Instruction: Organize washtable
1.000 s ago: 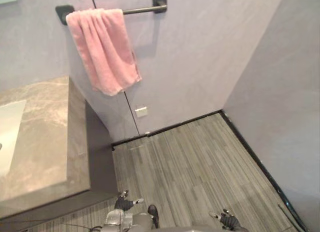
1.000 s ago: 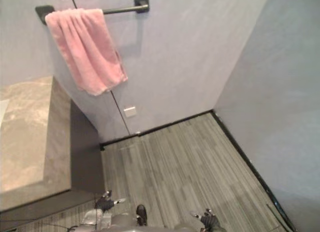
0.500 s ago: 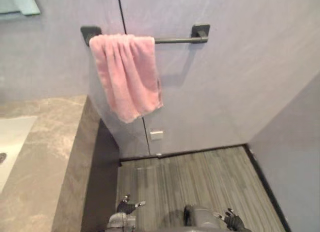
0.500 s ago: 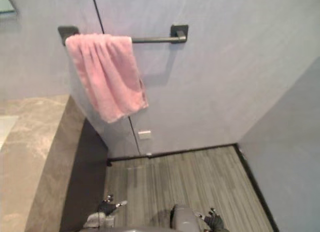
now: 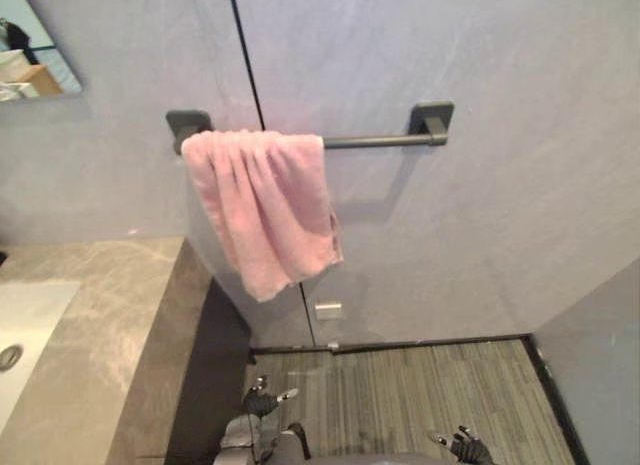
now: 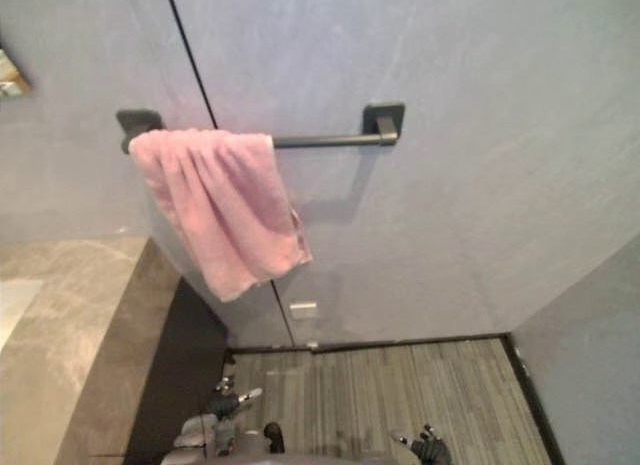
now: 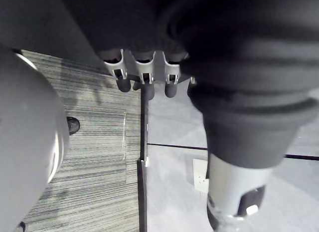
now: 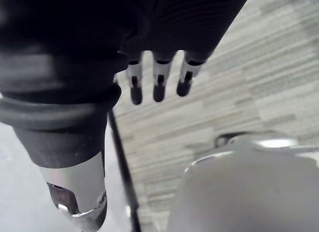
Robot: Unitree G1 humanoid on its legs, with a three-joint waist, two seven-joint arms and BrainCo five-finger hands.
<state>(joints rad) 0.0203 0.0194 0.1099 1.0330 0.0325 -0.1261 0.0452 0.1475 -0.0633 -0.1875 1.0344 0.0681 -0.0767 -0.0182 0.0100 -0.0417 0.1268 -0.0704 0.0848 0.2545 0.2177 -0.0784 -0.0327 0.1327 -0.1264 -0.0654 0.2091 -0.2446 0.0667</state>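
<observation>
- The washtable (image 5: 100, 325), a stone-topped counter, stood below the towel bar (image 5: 378, 140) and out past the bar's left bracket. A pale sink basin (image 5: 28, 320) was set in its top, farther from the bar.
- A pink towel (image 5: 265, 205) hung over the left end of the bar, bunched and skewed. Its lower corner hung near the washtable's end, apart from it.
- The left hand (image 5: 262, 403) was low, beneath the towelled end of the bar and beside the washtable's dark side panel. Its fingers were slack and straight, grasping nothing.
- The right hand (image 5: 466, 448) was low as well, beneath and beyond the bar's right bracket. It was likewise released and empty.
- Risk one: both hands sat well under the level of the counter top. In my judgement, a left arm raised close to the side panel could strike the overhanging stone edge.
- Risk two: the towel's weight sat on one end of the bar. A one-handed tug from below would probably drag it off onto the floor (image 5: 420, 385) rather than spread it along the bar.
- Risk three: much of the washtable top lay outside the head views. Any reach towards the basin from this stance would be made partly blind.
- Risk four: a small wall plate (image 5: 328, 310) was fixed under the bar, behind the towel's hanging line. Fingers sweeping up the wall could catch on it.
</observation>
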